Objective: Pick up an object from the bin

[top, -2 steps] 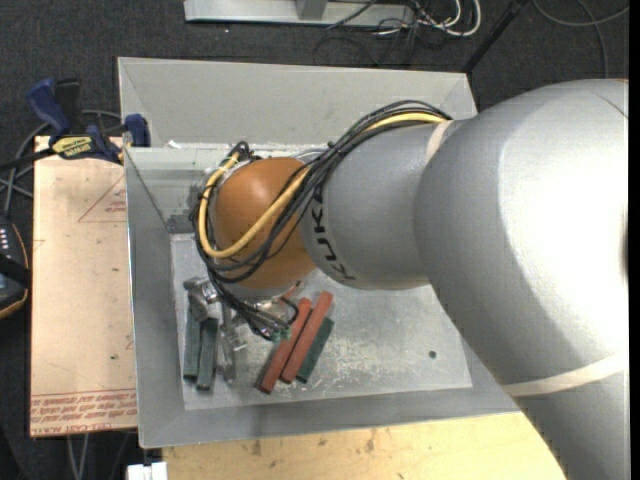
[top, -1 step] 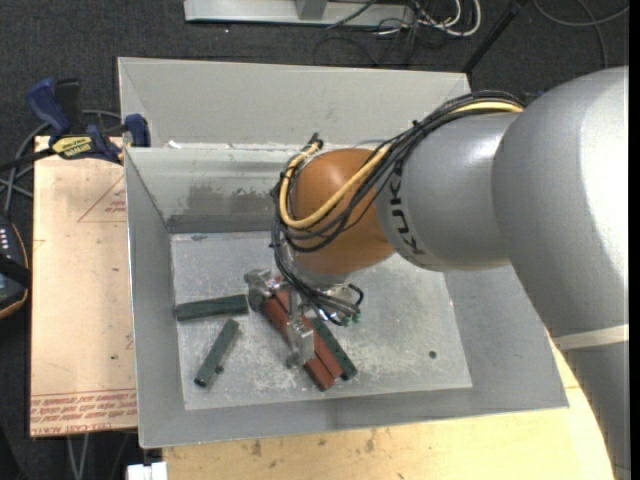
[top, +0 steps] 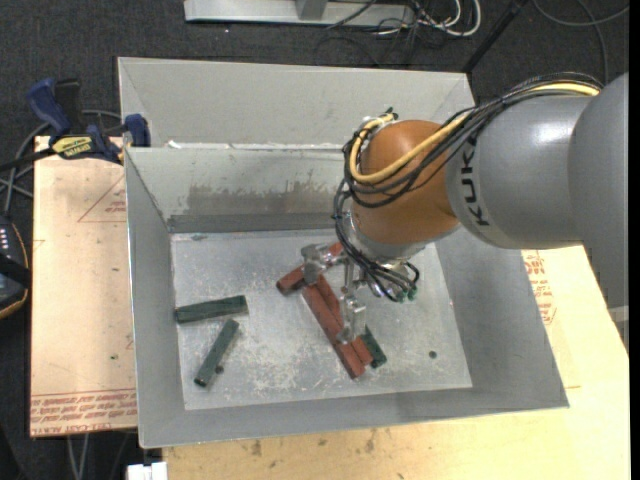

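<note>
While the gripper [top: 346, 296] hangs low over the long red-brown block [top: 333, 326] mid-bin [top: 150, 288], you cannot tell how its jaws stand. The orange wrist cover [top: 400, 193] looms over them. Just beside them lies a short red-brown block [top: 291, 281] and, below, a small green piece [top: 374, 350]. Well apart lie a dark green bar [top: 210, 311] and a second green bar [top: 217, 353].

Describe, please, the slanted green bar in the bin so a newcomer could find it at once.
Start at the grey bin and look at the left half of its floor, away from the red-brown bars in the middle. Two dark green bars lie there; the wanted bar is nearer the front wall. Its neighbour lies almost level; this one slants.
</note>
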You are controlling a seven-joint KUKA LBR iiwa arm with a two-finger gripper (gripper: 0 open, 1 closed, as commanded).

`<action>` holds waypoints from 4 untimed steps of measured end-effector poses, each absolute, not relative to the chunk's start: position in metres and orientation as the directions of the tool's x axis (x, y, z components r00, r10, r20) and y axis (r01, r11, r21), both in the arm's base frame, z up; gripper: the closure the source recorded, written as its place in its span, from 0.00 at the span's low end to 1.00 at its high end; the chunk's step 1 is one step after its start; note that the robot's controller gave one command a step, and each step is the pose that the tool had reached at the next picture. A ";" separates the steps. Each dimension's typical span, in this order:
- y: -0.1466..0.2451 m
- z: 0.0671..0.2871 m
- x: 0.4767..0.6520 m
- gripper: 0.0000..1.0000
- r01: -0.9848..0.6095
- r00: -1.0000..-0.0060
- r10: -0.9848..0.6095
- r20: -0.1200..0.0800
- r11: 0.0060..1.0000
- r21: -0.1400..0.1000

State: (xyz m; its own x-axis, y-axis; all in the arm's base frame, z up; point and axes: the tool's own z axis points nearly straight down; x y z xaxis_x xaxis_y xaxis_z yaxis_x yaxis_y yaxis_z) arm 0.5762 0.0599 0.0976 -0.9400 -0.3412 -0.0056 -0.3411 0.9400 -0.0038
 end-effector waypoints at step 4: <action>0.088 0.074 0.637 0.00 -0.320 -0.948 -0.320 -0.011 0.948 0.000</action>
